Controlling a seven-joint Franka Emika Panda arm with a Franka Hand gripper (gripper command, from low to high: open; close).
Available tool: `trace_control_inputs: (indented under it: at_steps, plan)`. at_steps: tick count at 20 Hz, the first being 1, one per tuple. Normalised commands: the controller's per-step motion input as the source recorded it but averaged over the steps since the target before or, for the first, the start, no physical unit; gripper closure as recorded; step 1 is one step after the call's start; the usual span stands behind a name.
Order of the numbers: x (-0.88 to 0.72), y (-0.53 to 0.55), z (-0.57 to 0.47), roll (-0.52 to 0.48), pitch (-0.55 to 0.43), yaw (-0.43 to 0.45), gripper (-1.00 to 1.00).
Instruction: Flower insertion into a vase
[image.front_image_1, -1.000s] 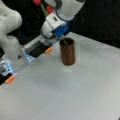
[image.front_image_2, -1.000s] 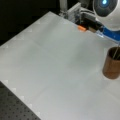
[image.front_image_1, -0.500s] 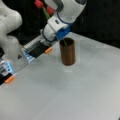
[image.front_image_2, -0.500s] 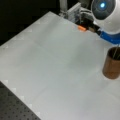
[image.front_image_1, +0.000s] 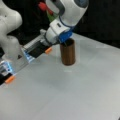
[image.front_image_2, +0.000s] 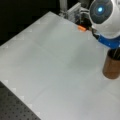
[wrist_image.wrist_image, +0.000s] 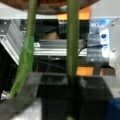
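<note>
The plain dark-brown upright cylindrical vase (image.front_image_1: 67, 53) stands on the white tabletop (image.front_image_1: 75, 95) toward a front view's top, right of centre; in a front view it sits at the right edge (image.front_image_2: 111, 67). The white robot arm with a blue collar (image.front_image_1: 65, 18) leans over the vase, its blue wrist section directly above the rim in both front views.

The end effector (wrist_image.wrist_image: 72, 100) shows in the wrist view as dark finger blocks at the bottom of the frame, closed on a straight green flower stem (wrist_image.wrist_image: 72, 50) that runs up between them to the brown vase rim (wrist_image.wrist_image: 50, 3) at the top. A second green stem with a leaf (wrist_image.wrist_image: 25, 55) runs slanted at the left, also reaching the rim. Whether the stem ends are inside the vase cannot be told.

In a front view, red and green flower parts (image.front_image_1: 47, 10) show behind the arm near the top. Orange-tipped metal fixtures (image.front_image_1: 48, 50) lie along the tabletop's far edge, just beside the vase's left.
</note>
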Motion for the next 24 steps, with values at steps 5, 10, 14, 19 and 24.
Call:
trace_control_inputs:
  at_steps: [5, 10, 14, 19, 24]
  plan:
    - [0.19, 0.07, -0.11, -0.18, -0.041, -0.019, -1.0]
    - [0.17, 0.03, 0.05, -0.191, 0.015, 0.0, -1.0]
    - [0.18, -0.06, 0.18, -0.21, 0.052, 0.038, -1.0]
    - [0.18, -0.18, 0.33, -0.224, 0.039, 0.045, -1.0]
    - [0.17, -0.28, 0.41, -0.177, -0.009, 0.017, -1.0]
